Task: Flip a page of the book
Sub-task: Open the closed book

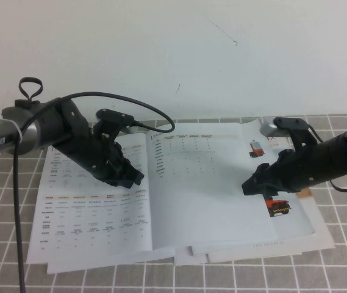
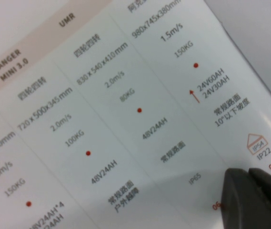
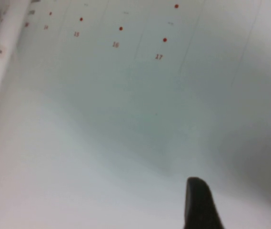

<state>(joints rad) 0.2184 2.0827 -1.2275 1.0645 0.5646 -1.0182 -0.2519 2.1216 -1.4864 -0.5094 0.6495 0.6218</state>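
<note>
Open book [image 1: 161,195] on tiled table [image 1: 338,262]; page turn pending.
Left gripper [image 1: 130,178] closed, pinning left page; right gripper [image 1: 253,186] spread, empty, nearer the right page's outer edge; spine running near-to-far.

Left arm comes in from the left edge and angles down, its left gripper [image 1: 132,178] closed tight with the tip low. Right arm reaches in from the right side, tilted down toward the middle, and the right gripper [image 1: 250,185] has its jaws spread wide apart. The two grippers sit well apart.
</note>
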